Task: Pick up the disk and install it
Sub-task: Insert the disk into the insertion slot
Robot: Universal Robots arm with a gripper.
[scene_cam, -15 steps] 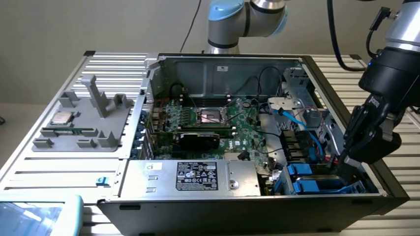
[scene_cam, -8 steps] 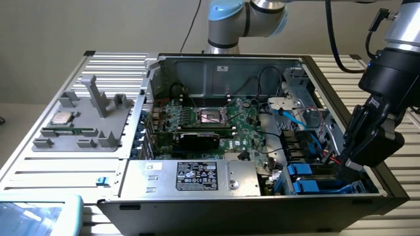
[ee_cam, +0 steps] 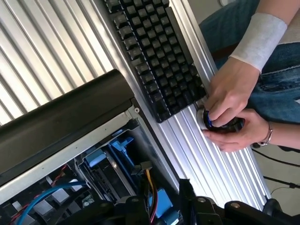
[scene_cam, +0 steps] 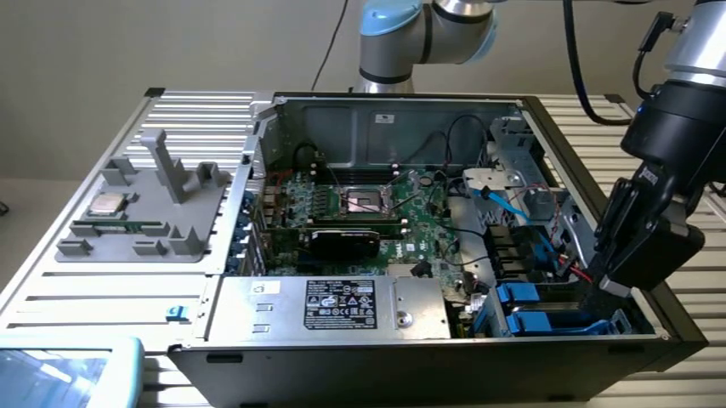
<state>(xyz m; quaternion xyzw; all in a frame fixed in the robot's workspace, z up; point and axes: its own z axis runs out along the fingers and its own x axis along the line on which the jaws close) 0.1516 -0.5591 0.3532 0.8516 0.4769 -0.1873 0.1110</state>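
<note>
— Are your jaws holding anything?
— I cannot tell whether they are parted or clamped. My gripper (scene_cam: 607, 293) hangs low in the drive bay (scene_cam: 490, 316) of the computer case (scene_cam: 397, 100).
— And the disk?
— The disk (scene_cam: 542, 323) sits in that bay, just beside me. I judge it stiff, fairly heavy and shock-sensitive, so grip the blue bracket's edges.

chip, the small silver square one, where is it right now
In the exterior view the small silver chip sits on the grey fixture at the exterior view's left, outside the open computer case.
</note>
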